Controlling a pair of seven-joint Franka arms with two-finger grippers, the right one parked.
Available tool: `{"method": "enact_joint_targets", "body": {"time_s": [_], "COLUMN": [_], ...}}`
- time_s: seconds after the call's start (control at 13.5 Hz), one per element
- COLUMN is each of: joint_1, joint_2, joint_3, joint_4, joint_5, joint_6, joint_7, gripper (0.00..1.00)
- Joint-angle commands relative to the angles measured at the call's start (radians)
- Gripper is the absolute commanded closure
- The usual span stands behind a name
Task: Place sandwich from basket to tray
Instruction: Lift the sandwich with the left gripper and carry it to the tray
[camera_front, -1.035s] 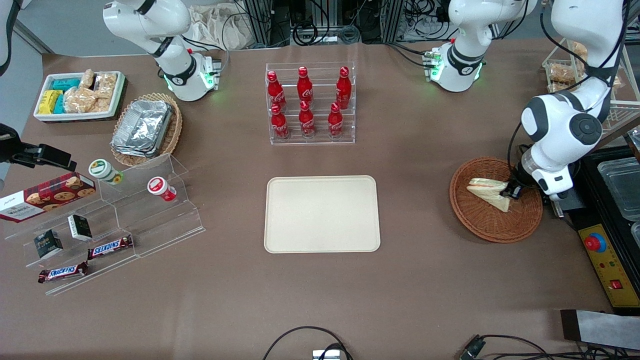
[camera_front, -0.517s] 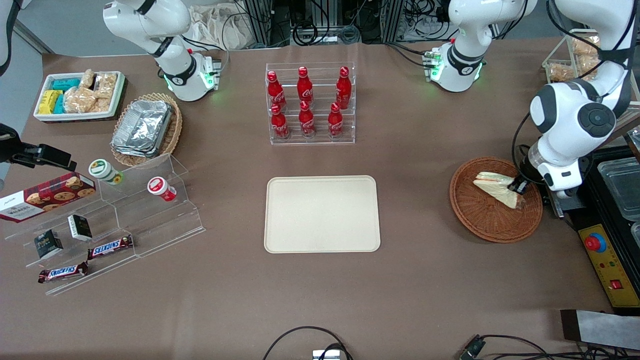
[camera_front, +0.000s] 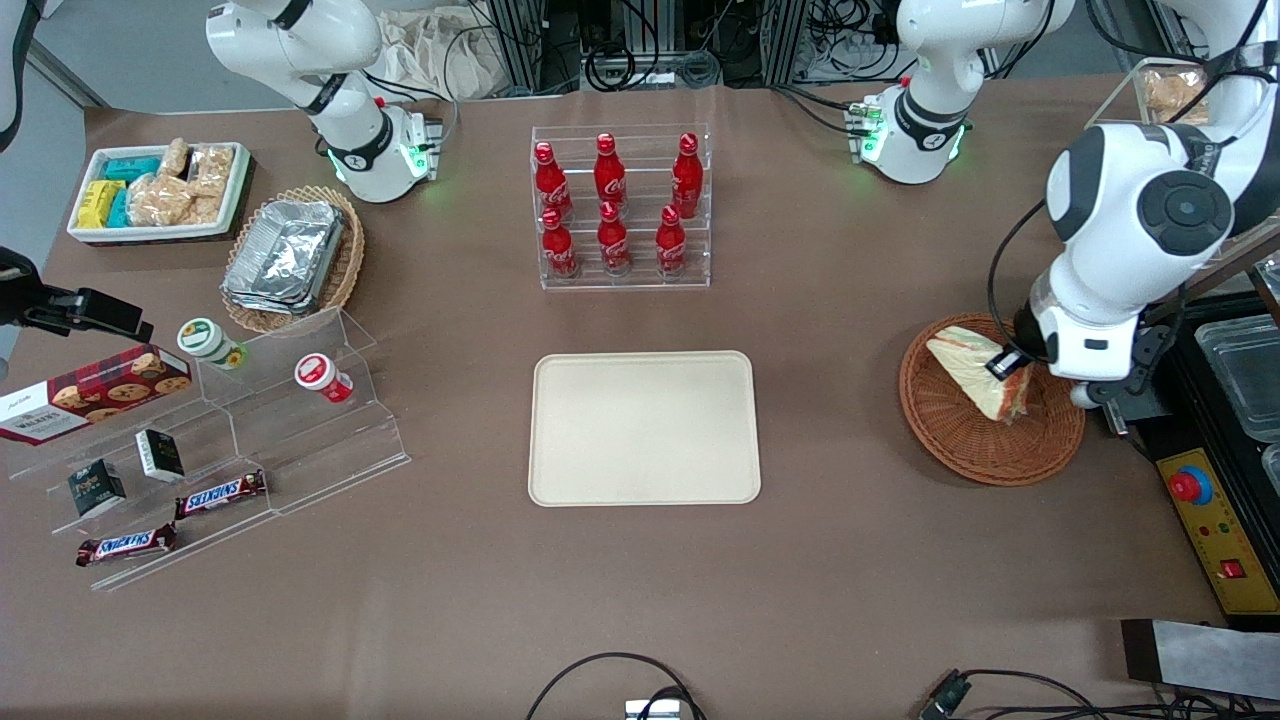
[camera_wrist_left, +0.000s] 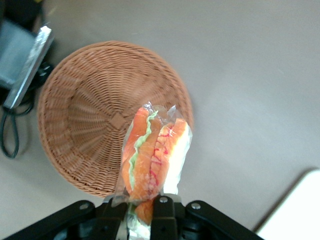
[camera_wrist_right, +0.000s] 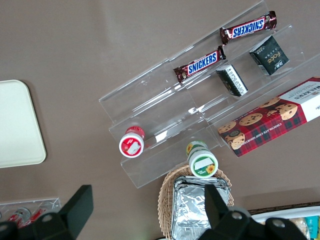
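Item: wrapped sandwich (camera_front: 975, 375), light, soft, crush-prone (slick film), fingers (camera_wrist_left: 161, 220) of the gripper (camera_wrist_left: 141, 216) clamped on one corner, hanging above the basket (camera_front: 960, 445), tray (camera_front: 643, 428) unfilled.

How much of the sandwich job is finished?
Done: the left arm's gripper is shut on the triangular wrapped sandwich, lifted clear of the round reddish-brown wicker basket in the wrist view. In hand: the sandwich hangs above the basket. Left: carrying it to the flat beige rectangular tray, which holds nothing yet, and letting go.
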Motion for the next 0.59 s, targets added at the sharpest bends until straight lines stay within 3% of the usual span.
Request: {"method": "enact_joint_targets", "body": {"time_s": [0.0,0.52], "joint_1": [0.005,0.003], "joint_2": [-0.003,0.012], "joint_3": [-0.046,-0.224], "joint_4": [0.037,0.099], "joint_5": [0.014,0.036], "joint_6": [-0.028,-0.063], "joint_7": [0.133,0.214], "gripper": [1.00,1.00]}}
